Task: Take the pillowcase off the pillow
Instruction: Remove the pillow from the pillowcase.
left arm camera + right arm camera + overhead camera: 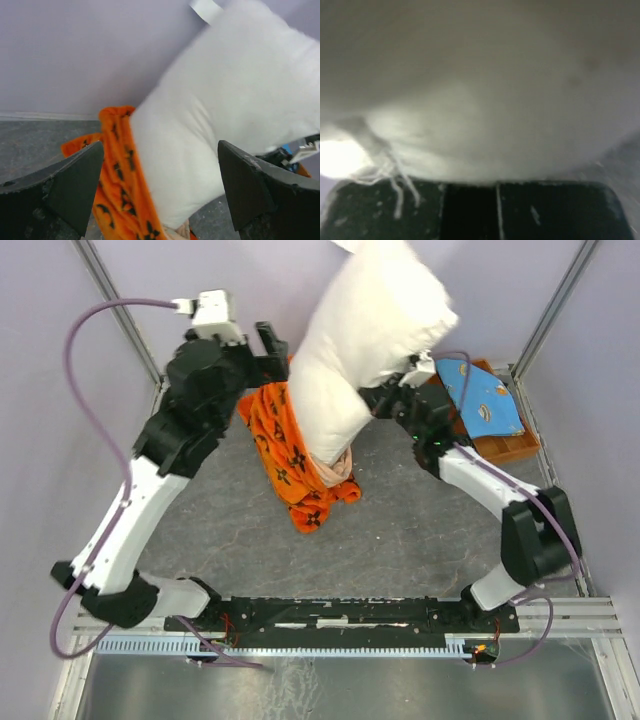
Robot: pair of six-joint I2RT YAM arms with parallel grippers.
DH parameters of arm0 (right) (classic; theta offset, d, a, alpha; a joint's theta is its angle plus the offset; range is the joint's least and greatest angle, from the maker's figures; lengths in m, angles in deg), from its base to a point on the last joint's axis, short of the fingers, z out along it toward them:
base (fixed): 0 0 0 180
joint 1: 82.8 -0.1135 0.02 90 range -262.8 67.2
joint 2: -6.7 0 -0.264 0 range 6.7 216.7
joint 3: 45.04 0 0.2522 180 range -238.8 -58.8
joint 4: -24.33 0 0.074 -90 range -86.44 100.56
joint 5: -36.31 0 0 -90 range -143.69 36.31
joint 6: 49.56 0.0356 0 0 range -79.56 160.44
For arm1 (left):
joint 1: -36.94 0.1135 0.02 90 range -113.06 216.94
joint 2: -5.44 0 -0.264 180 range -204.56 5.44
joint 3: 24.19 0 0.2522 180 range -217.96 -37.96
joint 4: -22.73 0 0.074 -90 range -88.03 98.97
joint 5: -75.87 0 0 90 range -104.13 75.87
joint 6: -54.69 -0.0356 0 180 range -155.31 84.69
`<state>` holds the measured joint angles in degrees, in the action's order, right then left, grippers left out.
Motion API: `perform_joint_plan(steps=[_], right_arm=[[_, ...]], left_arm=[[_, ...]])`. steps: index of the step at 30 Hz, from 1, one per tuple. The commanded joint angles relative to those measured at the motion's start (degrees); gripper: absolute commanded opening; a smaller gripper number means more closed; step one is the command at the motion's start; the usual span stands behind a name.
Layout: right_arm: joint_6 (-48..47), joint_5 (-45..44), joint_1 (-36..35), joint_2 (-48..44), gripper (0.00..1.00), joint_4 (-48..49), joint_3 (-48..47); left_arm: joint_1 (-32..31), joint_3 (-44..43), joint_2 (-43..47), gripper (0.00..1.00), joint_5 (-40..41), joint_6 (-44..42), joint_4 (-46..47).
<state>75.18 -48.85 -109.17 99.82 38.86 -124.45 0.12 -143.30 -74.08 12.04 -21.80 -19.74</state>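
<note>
Top external view: at the back right corner of the bench (420,530) sits a shallow wooden tray (510,445), and a light-blue patterned cloth (485,395) lies in it, draped over its far side.

The pillow (365,350) stands raised and tilted in the middle of the scene, its upper end toward the back wall. Its lower end is tucked into the pillowcase (290,450). The pillowcase is bunched around that lower end and sags in folds down to the bench, most of the white cushion being bare above it.

The left arm climbs from its base at the near left, bends at the elbow and turns its wrist rightward. The left pincer (270,345) is just beside the top of the orange fabric. In the left wrist view this pincer (160,150) is spread wide with nothing between its fingers (75,185), and the pillow and pillowcase lie beyond them.

The right arm reaches from the near right back and leftward, and the right pincer (400,390) is partly hidden under the pillow's right edge. The right wrist view shows that pincer (495,210) closed tight, with white pillow fabric and loose threads nipped at its tips.
</note>
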Motion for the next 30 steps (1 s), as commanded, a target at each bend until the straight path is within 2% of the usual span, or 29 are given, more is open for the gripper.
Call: perform_joint_plan(steps=[1, 5, 8, 10, 13, 17, 19, 22, 26, 28, 30], right_arm=[[-4.20, 14.82, 4.05, -12.49, 0.02, -10.63, 6.82], [-3.87, 23.67, 9.44, -17.41, 0.02, -14.22, 9.53], [-1.78, 33.57, 11.37, -19.15, 0.02, -15.87, 9.19], [-3.02, 37.62, 11.43, -20.62, 0.02, -19.41, 8.28], [-5.39, 41.79, 11.45, -23.10, 0.02, -24.47, 7.99], [-3.47, 43.82, 11.43, -24.27, 0.02, -22.92, 8.58], [-2.60, 43.91, 11.42, -23.45, 0.02, -22.78, 7.74], [-2.35, 42.67, 11.43, -23.59, 0.02, -24.03, 6.59], [-3.15, 39.46, 11.56, -23.98, 0.02, -24.96, 4.28], [-3.72, 36.07, 12.11, -21.25, 0.02, -24.39, 0.15], [-4.85, 34.34, 12.55, -19.20, 0.02, -25.02, -2.04]], left_arm=[[5.22, 7.36, 7.18, 0.99, -9.25, -4.36, 6.89], [13.88, 10.74, 5.77, 0.99, -20.85, 0.94, 5.38], [25.35, 14.10, 0.19, 0.99, -38.77, 7.57, 9.19], [28.49, 14.65, -6.59, 0.99, -45.79, 8.40, 12.44], [29.12, 12.12, -17.18, 0.99, -55.86, 6.83, 16.51], [28.26, 5.15, -30.30, 0.99, -67.72, 8.26, 18.47], [27.23, 5.02, -32.99, 0.99, -68.23, 7.36, 18.51], [26.78, 13.40, -31.67, 0.99, -67.44, 8.63, 23.76], [26.86, 31.50, -22.66, 0.94, -69.50, 14.02, 37.72], [27.26, 41.69, -17.31, 0.94, -65.35, 18.18, 45.24], [27.56, 43.04, -14.64, 0.99, -62.14, 18.28, 43.98]])
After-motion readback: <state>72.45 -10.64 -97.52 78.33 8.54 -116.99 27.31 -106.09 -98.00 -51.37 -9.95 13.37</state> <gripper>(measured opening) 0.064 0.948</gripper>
